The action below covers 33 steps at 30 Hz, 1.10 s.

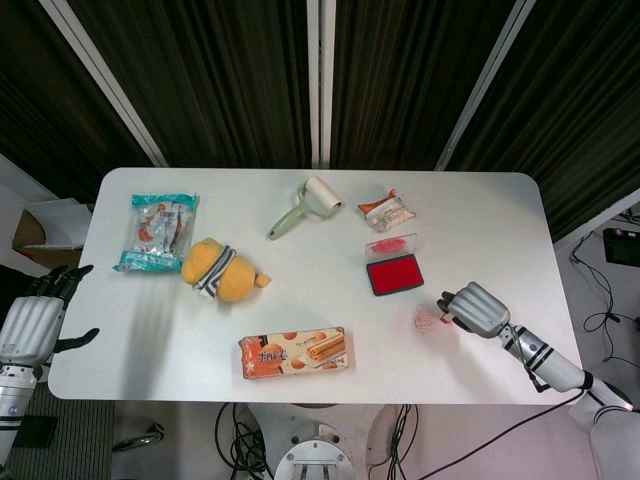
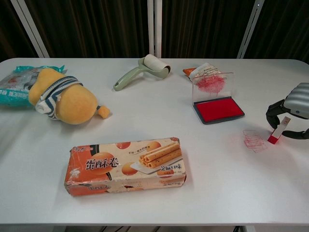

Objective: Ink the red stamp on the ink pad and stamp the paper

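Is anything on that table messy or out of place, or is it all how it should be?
A few things. The ink pad has its clear lid standing open, smeared with red ink. The small paper beside the right hand has red marks on it. The red stamp stands tilted, red end on the table. The biscuit box looks dented at its edges.
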Available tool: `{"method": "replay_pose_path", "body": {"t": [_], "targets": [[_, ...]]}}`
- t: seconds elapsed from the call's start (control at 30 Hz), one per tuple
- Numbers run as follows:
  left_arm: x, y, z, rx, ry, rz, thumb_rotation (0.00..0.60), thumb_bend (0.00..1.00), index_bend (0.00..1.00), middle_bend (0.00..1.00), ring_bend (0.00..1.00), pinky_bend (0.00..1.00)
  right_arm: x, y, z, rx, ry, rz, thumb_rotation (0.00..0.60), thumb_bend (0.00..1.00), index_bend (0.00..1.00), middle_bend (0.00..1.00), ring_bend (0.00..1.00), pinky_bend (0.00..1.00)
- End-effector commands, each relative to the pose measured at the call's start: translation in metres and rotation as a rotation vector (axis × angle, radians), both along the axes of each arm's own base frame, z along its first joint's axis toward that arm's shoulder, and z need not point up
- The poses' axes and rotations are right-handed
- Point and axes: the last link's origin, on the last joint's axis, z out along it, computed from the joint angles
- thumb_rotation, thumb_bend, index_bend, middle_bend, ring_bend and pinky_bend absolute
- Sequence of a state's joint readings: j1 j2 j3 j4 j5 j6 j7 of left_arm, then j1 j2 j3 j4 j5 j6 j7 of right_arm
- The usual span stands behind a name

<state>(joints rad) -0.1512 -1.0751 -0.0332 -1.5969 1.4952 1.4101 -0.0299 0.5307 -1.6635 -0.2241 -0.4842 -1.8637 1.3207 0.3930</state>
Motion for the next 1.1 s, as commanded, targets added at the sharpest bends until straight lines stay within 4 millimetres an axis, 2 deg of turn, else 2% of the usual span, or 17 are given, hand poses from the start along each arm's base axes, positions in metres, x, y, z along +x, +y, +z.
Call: {"method": "replay_pose_path", "body": {"t": [0.03,0.37,0.57,0.67,0.77,0.87,1.1], "targets": [[0.000,0.000,0.000,0.000,-0.004,0.002,0.600,0.12,0.13,0.18,0.12,0.21,0.000,0.000,0.000,0.004,-0.003,-0.006,0.600,0.30,0.59,0.51,0.78,1.00],[0.000,0.000,0.002,0.003,-0.008,-0.005,0.600,0.12,0.13,0.18,0.12,0.21,0.007,-0.003,0.007,-0.017,-0.042,0.012,0.600,0.35,0.63,0.54,0.78,1.00],[0.000,0.000,0.003,0.006,-0.008,-0.007,0.600,0.12,0.13,0.18,0.12,0.21,0.024,-0.015,0.012,-0.036,-0.108,0.014,0.600,0.35,0.64,0.56,0.78,1.00],[0.000,0.000,0.002,0.006,-0.012,-0.008,0.600,0.12,0.13,0.18,0.12,0.21,0.042,-0.027,0.006,-0.059,-0.151,-0.005,0.600,0.35,0.65,0.57,0.78,1.00],[0.001,0.000,0.001,0.004,-0.016,-0.012,0.600,0.12,0.13,0.18,0.12,0.21,0.067,-0.041,-0.007,-0.083,-0.212,-0.046,0.600,0.35,0.67,0.58,0.79,1.00],[-0.001,-0.001,0.002,0.005,-0.016,-0.011,0.600,0.12,0.13,0.18,0.12,0.21,0.082,-0.051,-0.020,-0.087,-0.218,-0.097,0.600,0.35,0.68,0.59,0.79,1.00],[-0.005,-0.003,0.007,0.018,-0.017,0.001,0.600,0.12,0.13,0.18,0.12,0.21,0.102,-0.061,-0.037,-0.115,-0.199,-0.154,0.600,0.36,0.68,0.60,0.79,1.00]]}}
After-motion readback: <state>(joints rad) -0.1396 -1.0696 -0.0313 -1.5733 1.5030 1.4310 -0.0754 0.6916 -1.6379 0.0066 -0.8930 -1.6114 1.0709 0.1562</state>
